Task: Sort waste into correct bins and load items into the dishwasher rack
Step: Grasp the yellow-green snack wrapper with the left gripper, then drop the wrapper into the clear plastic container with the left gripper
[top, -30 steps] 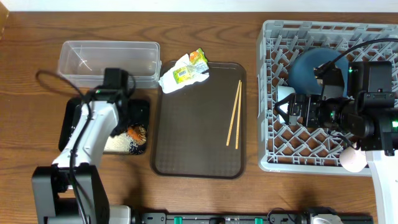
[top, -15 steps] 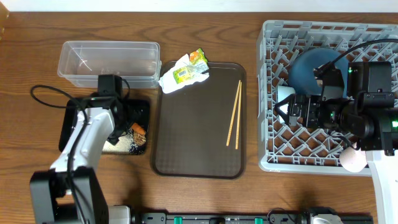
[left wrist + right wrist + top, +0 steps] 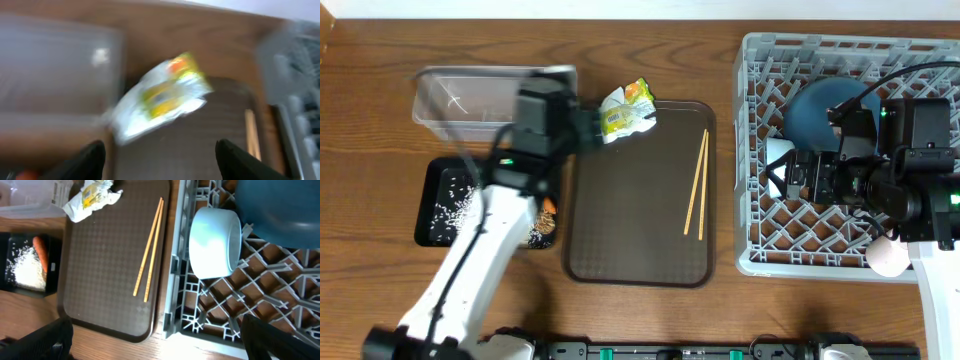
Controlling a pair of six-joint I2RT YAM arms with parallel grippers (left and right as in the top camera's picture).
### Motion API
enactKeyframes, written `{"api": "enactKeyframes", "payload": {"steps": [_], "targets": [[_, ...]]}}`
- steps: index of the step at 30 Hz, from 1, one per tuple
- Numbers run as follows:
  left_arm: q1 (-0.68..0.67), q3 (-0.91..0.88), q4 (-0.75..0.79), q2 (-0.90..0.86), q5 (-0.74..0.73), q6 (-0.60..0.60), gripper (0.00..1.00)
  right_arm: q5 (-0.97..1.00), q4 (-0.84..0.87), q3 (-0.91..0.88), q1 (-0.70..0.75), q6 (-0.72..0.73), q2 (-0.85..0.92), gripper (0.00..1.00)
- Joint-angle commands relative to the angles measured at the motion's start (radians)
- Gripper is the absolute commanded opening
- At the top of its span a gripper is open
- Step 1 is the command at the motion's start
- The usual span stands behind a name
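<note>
Overhead view, waste-sorting step in hand.

The dishwasher rack (image 3: 840, 45) fills the right of the frame. It holds the dark blue bowl (image 3: 815, 110) at upper centre and the small white bowl (image 3: 212, 242) on its side just left of it. The brown serving tray (image 3: 630, 210) lies at centre. The clear tub (image 3: 460, 100) sits at upper left and looks empty. The black tray (image 3: 423, 210) below it carries rice grains (image 3: 450, 205) and the carrot (image 3: 40, 254).

The snack wrapper (image 3: 625, 112) lies on the upper left corner of the brown tray, near the tub. The chopsticks (image 3: 696, 185) lie side by side at the tray's right, not yet racked.

The left gripper (image 3: 160, 147) is just beside the wrapper. In its blurred wrist view the fingers are spread wide with nothing between them.

The right gripper (image 3: 156, 325) hangs over the rack's left part, its fingers fully apart and empty.

Judged step: pickup of the wrapper. The next move calls for lowering the left fingers astride the wrapper, pinching it, and carrying it to the bin judged to be the tub. The thin film may slip or crumple.
</note>
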State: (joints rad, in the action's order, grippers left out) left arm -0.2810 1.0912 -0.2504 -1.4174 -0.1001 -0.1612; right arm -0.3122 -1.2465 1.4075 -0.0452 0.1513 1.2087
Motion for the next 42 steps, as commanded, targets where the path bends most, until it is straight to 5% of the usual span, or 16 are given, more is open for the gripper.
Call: {"api": "enactKeyframes", "payload": {"steps": [1,10,19,23,24,28,32,38,42], "targets": [[-0.057,0.005,0.089,-0.098,0.019,0.217,0.71,0.023,-0.006,0.004,-0.008,-0.010,0.002,0.99],[-0.076,0.005,0.403,-0.433,0.048,0.217,0.72,0.020,-0.029,0.004,-0.008,-0.010,0.002,0.99],[-0.079,0.005,0.523,-0.610,0.049,0.222,0.71,0.019,-0.029,0.004,-0.008,0.013,0.002,0.99],[-0.079,0.005,0.531,-0.644,0.049,0.264,0.43,0.016,-0.029,0.004,-0.008,0.024,0.002,0.99],[-0.079,0.005,0.526,-0.642,0.048,0.262,0.32,0.016,-0.030,0.004,-0.008,0.035,0.002,0.99],[-0.087,0.005,0.511,-0.592,0.047,0.257,0.24,0.005,-0.031,0.004,-0.008,0.035,0.002,0.99],[-0.098,0.005,0.402,-0.462,0.048,0.258,0.06,0.005,-0.031,0.004,-0.008,0.035,0.002,0.99],[-0.095,0.005,0.198,-0.263,0.065,0.259,0.06,0.005,-0.030,0.004,-0.008,0.035,0.002,0.99],[-0.094,0.005,0.135,-0.180,0.214,0.286,0.06,0.005,-0.029,0.004,-0.008,0.035,0.002,0.99]]}}
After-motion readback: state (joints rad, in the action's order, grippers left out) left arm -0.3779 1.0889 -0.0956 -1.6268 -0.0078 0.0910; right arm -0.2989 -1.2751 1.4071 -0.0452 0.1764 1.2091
